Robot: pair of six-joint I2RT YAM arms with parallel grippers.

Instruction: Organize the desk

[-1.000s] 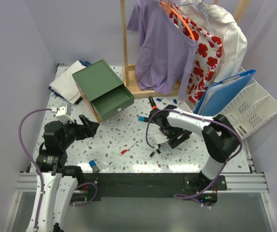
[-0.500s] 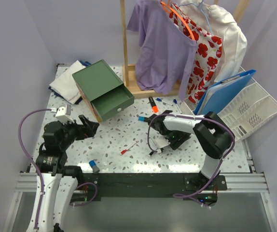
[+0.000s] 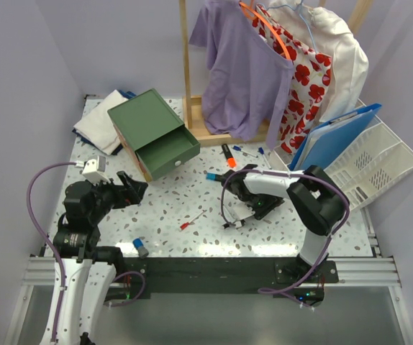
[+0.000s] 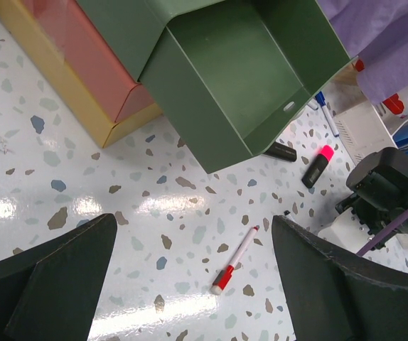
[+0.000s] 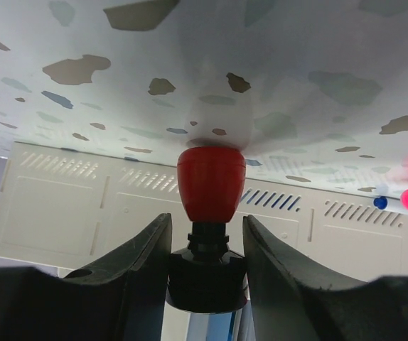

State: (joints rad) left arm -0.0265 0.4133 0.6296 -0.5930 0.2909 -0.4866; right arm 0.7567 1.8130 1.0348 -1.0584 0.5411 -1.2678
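The desk (image 3: 192, 194) is white with coloured speckles. My right gripper (image 3: 244, 213) lies low over its middle. In the right wrist view both fingers of the right gripper (image 5: 205, 234) press the black body of a red-tipped marker (image 5: 210, 183), whose tip points at the desk surface. My left gripper (image 3: 134, 185) hangs open over the left part of the desk, holding nothing. In the left wrist view the left gripper (image 4: 193, 284) frames a red-capped white pen (image 4: 234, 261) lying on the desk.
An open green drawer box (image 3: 149, 129) stands at the back left beside folded cloth (image 3: 102, 122). A clothes rack (image 3: 257, 65), blue folder (image 3: 336, 140) and white file tray (image 3: 379, 162) fill the back right. An orange highlighter (image 3: 229, 156), blue marker (image 3: 212, 175) and blue-capped item (image 3: 140, 247) lie loose.
My right gripper has dropped lower toward the desk and drawn its jaws in around the marker. The left arm has not moved.
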